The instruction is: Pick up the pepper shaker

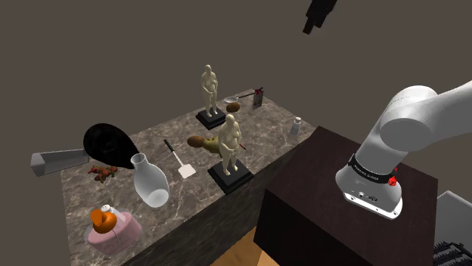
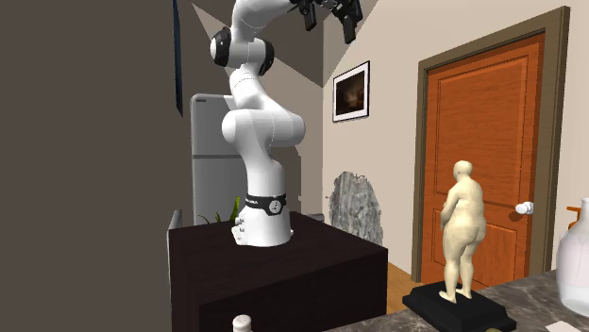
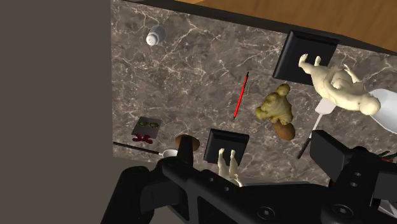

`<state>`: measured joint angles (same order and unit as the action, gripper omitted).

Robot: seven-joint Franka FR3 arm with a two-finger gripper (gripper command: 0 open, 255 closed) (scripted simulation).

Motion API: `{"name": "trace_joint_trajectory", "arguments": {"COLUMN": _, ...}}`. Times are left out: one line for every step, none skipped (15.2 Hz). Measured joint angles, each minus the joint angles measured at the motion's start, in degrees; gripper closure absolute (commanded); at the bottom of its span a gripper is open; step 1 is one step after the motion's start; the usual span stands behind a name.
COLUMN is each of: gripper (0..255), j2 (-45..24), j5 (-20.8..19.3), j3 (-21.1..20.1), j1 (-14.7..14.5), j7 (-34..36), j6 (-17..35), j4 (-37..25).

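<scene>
The pepper shaker [image 1: 295, 126] is a small pale grey cylinder standing upright near the marble counter's [image 1: 265, 143] corner closest to the stand. In the wrist view the shaker [image 3: 154, 37] is seen from above, far from the fingers, near the counter's edge. Just its cap [image 2: 244, 323] peeks in at the second exterior view's lower edge. My black gripper [image 1: 318, 15] hangs high above the counter, well clear of everything. It is open, with its fingers [image 3: 184, 153] standing wide apart around nothing. From the second exterior view the gripper [image 2: 328, 14] sits near the ceiling.
Two beige figurines [image 1: 209, 91] [image 1: 231, 143] on black bases stand on the counter, beside a ginger root [image 1: 200, 141], a spatula [image 1: 180, 160], a glass vase [image 1: 149, 181], a black object [image 1: 106, 142] and a pink dish [image 1: 112, 227]. The dark stand [image 1: 318, 219] is set apart from the counter.
</scene>
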<state>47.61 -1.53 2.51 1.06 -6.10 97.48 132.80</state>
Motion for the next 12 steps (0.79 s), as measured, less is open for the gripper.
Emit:
{"name": "trace_joint_trajectory", "arguments": {"gripper": 0, "j2": 0.0, "j5": 0.0, "j3": 0.0, "j1": 0.0, "j7": 0.0, "j6": 0.0, "j4": 0.0}}
{"name": "trace_joint_trajectory", "arguments": {"gripper": 0, "j2": 0.1, "j5": -0.2, "j3": 0.23, "j1": 0.1, "j7": -0.23, "j6": 0.87, "j4": 1.01}}
{"name": "trace_joint_trajectory", "arguments": {"gripper": 0, "j2": 0.54, "j5": -0.51, "j3": 0.57, "j1": 0.27, "j7": -0.58, "j6": 1.87, "j4": 2.49}}
{"name": "trace_joint_trajectory", "arguments": {"gripper": 0, "j2": 0.81, "j5": -0.88, "j3": 1.01, "j1": 0.47, "j7": -0.99, "j6": 3.54, "j4": 4.49}}
{"name": "trace_joint_trajectory", "arguments": {"gripper": 0, "j2": 1.42, "j5": -1.18, "j3": 1.22, "j1": 0.63, "j7": -1.17, "j6": 5.1, "j4": 6.71}}
{"name": "trace_joint_trajectory", "arguments": {"gripper": 0, "j2": 1.19, "j5": -1.55, "j3": 1.64, "j1": 0.83, "j7": -1.55, "j6": 6.54, "j4": 7.95}}
{"name": "trace_joint_trajectory", "arguments": {"gripper": 0, "j2": 1.2, "j5": -2.06, "j3": 2.26, "j1": 1.13, "j7": -2.14, "j6": 7.97, "j4": 9.4}}
{"name": "trace_joint_trajectory", "arguments": {"gripper": 0, "j2": 1.32, "j5": -2.57, "j3": 2.85, "j1": 1.45, "j7": -2.66, "j6": 9.73, "j4": 11.31}}
{"name": "trace_joint_trajectory", "arguments": {"gripper": 0, "j2": 1.43, "j5": -2.88, "j3": 3.07, "j1": 1.63, "j7": -2.75, "j6": 11.57, "j4": 13.31}}
{"name": "trace_joint_trajectory", "arguments": {"gripper": 0, "j2": 1.51, "j5": -3.36, "j3": 3.61, "j1": 1.95, "j7": -3.25, "j6": 12.92, "j4": 14.76}}
{"name": "trace_joint_trajectory", "arguments": {"gripper": 0, "j2": 1.24, "j5": -3.7, "j3": 3.87, "j1": 2.13, "j7": -3.38, "j6": 14.81, "j4": 16.45}}
{"name": "trace_joint_trajectory", "arguments": {"gripper": 0, "j2": 0.99, "j5": -4.22, "j3": 4.41, "j1": 2.45, "j7": -3.76, "j6": 17.11, "j4": 18.54}}
